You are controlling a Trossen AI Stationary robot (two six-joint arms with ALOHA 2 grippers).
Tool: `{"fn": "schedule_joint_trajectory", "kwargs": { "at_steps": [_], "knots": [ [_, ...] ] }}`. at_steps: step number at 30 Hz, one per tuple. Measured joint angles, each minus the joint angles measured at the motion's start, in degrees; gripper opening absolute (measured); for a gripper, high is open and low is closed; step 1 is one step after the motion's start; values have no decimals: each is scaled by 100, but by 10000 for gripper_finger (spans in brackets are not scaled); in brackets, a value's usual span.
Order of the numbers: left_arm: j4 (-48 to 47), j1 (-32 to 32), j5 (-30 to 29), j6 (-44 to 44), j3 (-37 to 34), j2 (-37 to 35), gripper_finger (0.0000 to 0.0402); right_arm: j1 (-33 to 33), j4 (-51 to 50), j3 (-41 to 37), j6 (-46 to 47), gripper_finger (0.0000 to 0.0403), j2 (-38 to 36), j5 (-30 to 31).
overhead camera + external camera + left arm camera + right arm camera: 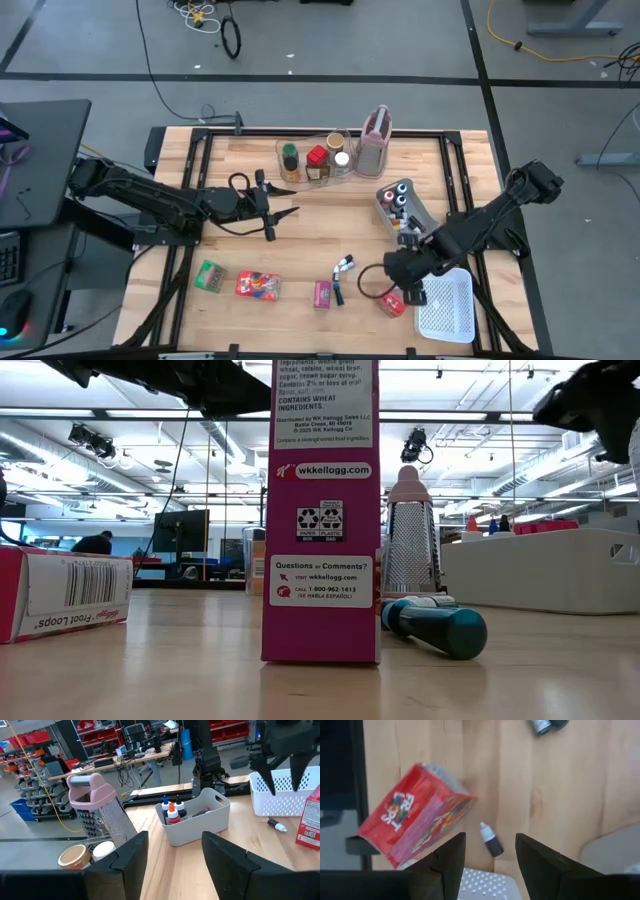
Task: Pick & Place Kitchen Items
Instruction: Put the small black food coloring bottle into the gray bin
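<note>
The high view is showing the whole table (300, 230): near its front edge a green packet (209, 276), a red packet (257, 286) and a pink box (323, 294) are lying in a row, with small dark bottles (341, 268) just beside the pink box. Another red box (392, 303) is sitting between those bottles and the white mesh basket (446, 310). At the back, spice jars (316, 160) are standing in a clear bin beside a pink-handled grater (375, 140), and a grey bin (400, 205) is holding coloured-cap bottles.

The low view is giving the pink box upright and close, a teal-capped bottle (440, 626) lying beside it and a cereal box (60, 600) at the edge.

The left arm is reaching level across the table's middle, its left tool (283, 213) standing released and empty, facing the grey bin (192, 820) in its wrist view.

The right arm is bending down over the front right corner, its right tool (408, 289) pointing downward, fingers apart and grasping nothing, hovering above the red box (415, 815) and a small dark bottle (491, 840) just beside it.
</note>
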Motion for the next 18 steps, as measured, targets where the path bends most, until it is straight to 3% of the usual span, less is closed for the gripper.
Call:
{"fn": "schedule_joint_trajectory", "kwargs": {
  "at_steps": [18],
  "knots": [
    [5,0,0,-91,0,0,194,280,51,-2,-309,181,1145,63]
  ]
}}
